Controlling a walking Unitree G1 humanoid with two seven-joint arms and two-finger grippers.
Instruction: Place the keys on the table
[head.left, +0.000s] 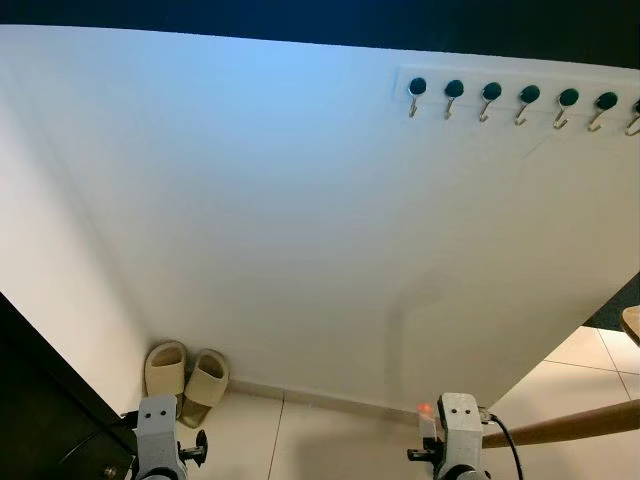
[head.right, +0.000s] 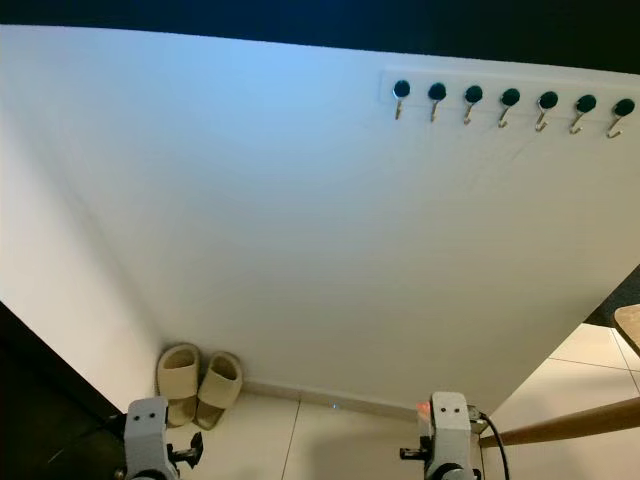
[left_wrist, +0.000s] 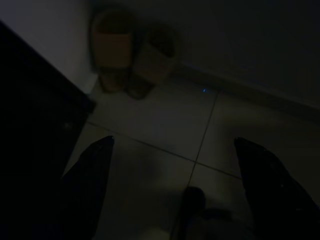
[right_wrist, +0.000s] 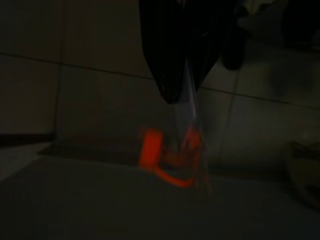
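The keys hang from my right gripper (right_wrist: 176, 95), which is shut on their thin clear loop. An orange tag (right_wrist: 150, 148) and an orange ring dangle blurred below the black fingers, over dark floor tiles. In the left eye view a small orange-red spot (head.left: 424, 409) shows beside my right wrist (head.left: 459, 428), low in front of the white wall. My left gripper (left_wrist: 174, 142) hangs open above the tiles, nothing between its fingers, near my left wrist (head.left: 157, 432).
A white wall (head.left: 300, 220) stands straight ahead, with a row of several dark-knobbed hooks (head.left: 491, 97) at upper right. Two beige slippers (head.left: 187, 375) lie at its foot. A rounded wooden edge (head.left: 632, 323) and a wooden bar (head.left: 570, 425) show at right. Dark furniture (head.left: 40, 400) stands at left.
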